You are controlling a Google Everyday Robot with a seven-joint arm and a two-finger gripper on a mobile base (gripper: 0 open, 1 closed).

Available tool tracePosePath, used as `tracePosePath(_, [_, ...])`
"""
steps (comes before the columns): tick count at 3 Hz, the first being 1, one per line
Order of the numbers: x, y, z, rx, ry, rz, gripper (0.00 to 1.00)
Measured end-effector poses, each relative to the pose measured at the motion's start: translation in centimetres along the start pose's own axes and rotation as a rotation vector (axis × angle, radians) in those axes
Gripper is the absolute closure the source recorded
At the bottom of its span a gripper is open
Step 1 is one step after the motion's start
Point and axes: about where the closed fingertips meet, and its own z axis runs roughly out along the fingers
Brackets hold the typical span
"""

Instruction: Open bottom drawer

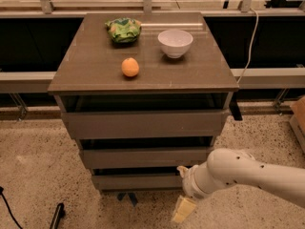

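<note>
Looking at this, the bottom drawer (136, 181) sits lowest in the cabinet (143, 124), just above the floor, and seems pretty much shut. The end effector (184, 208) hangs low by the drawer's right end; its fingers are wide apart. No handle, so I'd hook the front's top edge at the dark gap. It's a stiff flat panel, probably light, and should slide easily.

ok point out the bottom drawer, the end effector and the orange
bottom drawer (136, 181): camera view, middle of its flat front
end effector (181, 213): camera view, its pale tip, just below the drawer's right end
orange (130, 67): camera view, centre of the fruit
</note>
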Motion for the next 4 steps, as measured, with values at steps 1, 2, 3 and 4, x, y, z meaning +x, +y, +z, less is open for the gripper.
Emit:
tracePosePath(1, [0.8,-0.9,1.7,-0.015,0.020,-0.001,0.00])
tracePosePath(2, [2.3,-3.7,4.7,0.035,0.014,-0.059,0.00])
tracePosePath(3, [2.6,-6.5,7.3,0.124,-0.058,-0.130,0.00])
tracePosePath(4, [2.9,-6.7,8.3,0.134,-0.074,-0.164,0.00])
